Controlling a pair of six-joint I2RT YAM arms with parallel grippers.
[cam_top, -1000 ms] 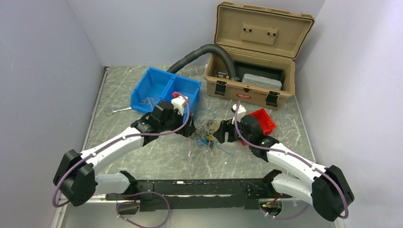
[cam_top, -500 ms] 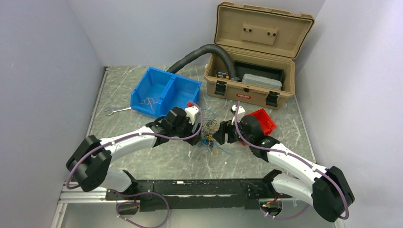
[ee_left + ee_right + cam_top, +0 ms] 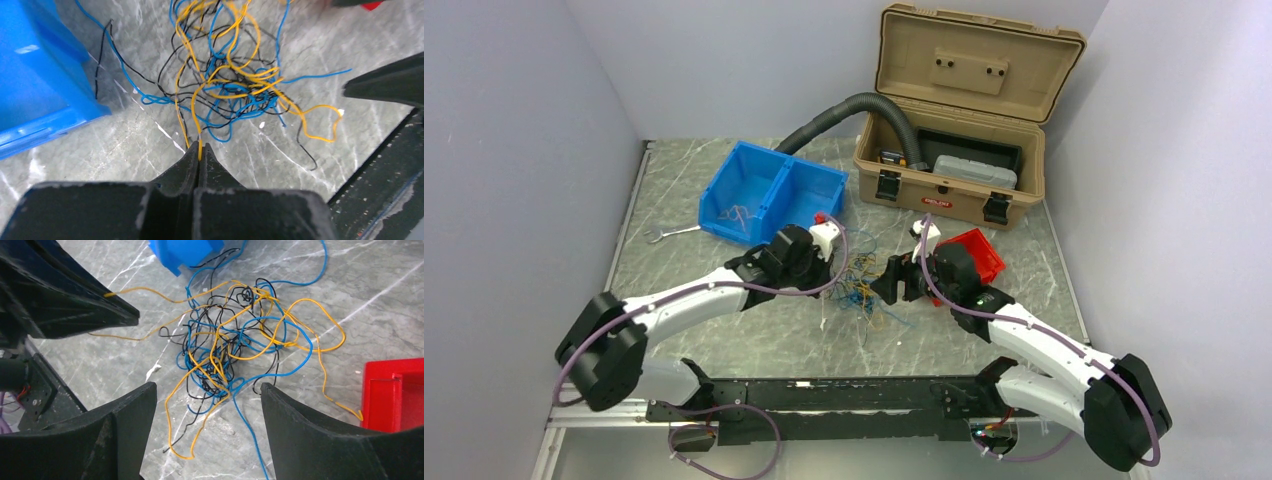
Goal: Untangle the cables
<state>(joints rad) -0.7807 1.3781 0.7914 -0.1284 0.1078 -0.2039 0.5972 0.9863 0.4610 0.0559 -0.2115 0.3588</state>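
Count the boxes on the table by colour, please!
Blue plastic bin with two compartments: 1
Red plastic bin: 1
Tan plastic toolbox with open lid: 1
Total: 3

**Headcount on the table**

One tangle of cables (image 3: 861, 280) sits mid-frame, probably a dozen or more yellow, blue and black strands, too knotted to count. There are two grippers: left gripper (image 3: 199, 150) and right gripper (image 3: 207, 388). One blue bin (image 3: 774, 186) with two compartments, one red bin (image 3: 977, 253), one toolbox (image 3: 924, 186), one hose (image 3: 844, 108), one wrench (image 3: 669, 233).
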